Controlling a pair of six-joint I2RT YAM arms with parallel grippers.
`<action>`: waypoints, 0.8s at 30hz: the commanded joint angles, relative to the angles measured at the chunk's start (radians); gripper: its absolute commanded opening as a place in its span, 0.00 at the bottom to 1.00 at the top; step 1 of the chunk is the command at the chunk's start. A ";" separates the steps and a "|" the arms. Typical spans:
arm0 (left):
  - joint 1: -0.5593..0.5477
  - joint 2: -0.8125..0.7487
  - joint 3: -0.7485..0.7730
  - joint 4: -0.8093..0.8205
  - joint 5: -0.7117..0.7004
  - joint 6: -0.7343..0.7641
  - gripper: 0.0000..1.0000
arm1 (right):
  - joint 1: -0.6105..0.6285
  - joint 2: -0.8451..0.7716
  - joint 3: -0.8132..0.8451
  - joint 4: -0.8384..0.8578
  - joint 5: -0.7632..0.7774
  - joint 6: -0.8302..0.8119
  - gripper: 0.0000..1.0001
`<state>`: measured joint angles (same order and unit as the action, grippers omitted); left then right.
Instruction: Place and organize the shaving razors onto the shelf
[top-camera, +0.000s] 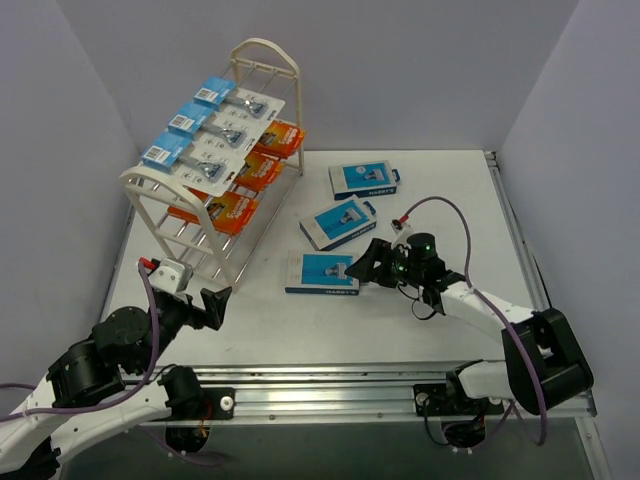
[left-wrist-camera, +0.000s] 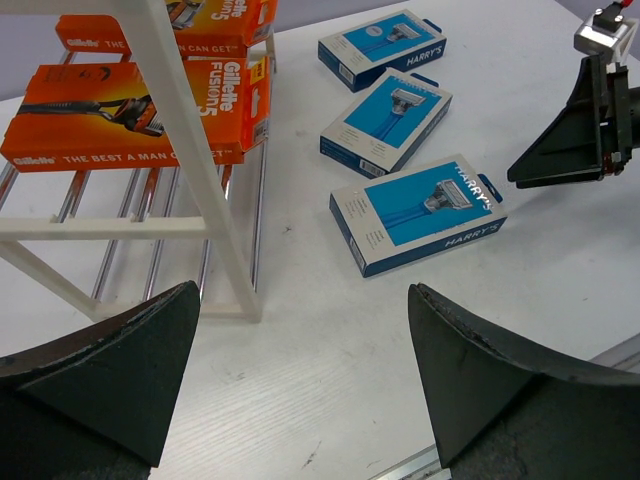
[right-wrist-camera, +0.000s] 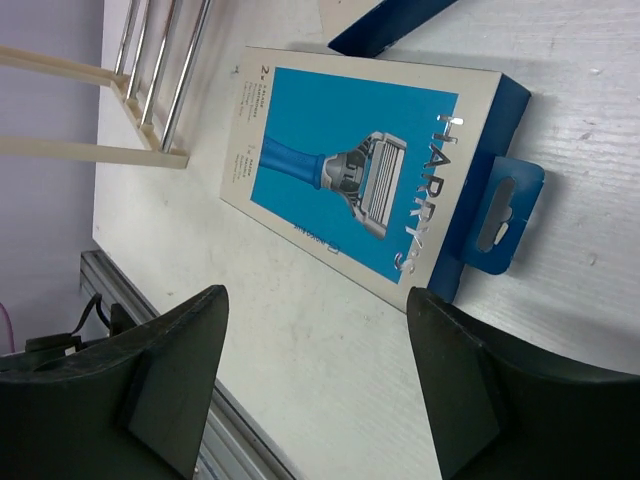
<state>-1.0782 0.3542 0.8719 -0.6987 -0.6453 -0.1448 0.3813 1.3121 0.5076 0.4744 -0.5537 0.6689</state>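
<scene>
Three blue-and-white razor boxes lie on the table: a far one (top-camera: 364, 179), a middle one (top-camera: 338, 222) and a near one (top-camera: 322, 272). The cream shelf (top-camera: 266, 48) stands at the back left. Its top tier carries white blister cards (top-camera: 215, 135) and a lower tier carries orange boxes (top-camera: 240, 190). My right gripper (top-camera: 362, 266) is open, low at the near box's right end, where the blue hang tab (right-wrist-camera: 497, 215) is, and holds nothing. The near box (right-wrist-camera: 370, 170) lies just ahead of its fingers. My left gripper (top-camera: 214, 306) is open and empty by the shelf's front foot (left-wrist-camera: 230, 290).
A metal rail (top-camera: 400, 378) runs along the table's near edge. Grey walls close in the left, back and right sides. From the left wrist, the orange boxes (left-wrist-camera: 130, 115) sit on chrome rods above the table, with the near box (left-wrist-camera: 415, 213) to their right.
</scene>
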 joint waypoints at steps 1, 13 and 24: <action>0.012 0.009 0.007 0.024 0.010 0.008 0.94 | 0.001 -0.066 0.017 -0.123 0.054 -0.025 0.68; 0.014 0.006 0.010 0.016 0.006 0.001 0.94 | -0.061 0.010 -0.009 -0.105 0.101 -0.028 0.73; 0.014 0.008 0.007 0.021 0.015 0.004 0.94 | -0.088 0.157 -0.021 0.012 0.071 -0.034 0.76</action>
<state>-1.0718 0.3546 0.8719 -0.6987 -0.6437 -0.1452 0.2996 1.4403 0.4973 0.4183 -0.4633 0.6487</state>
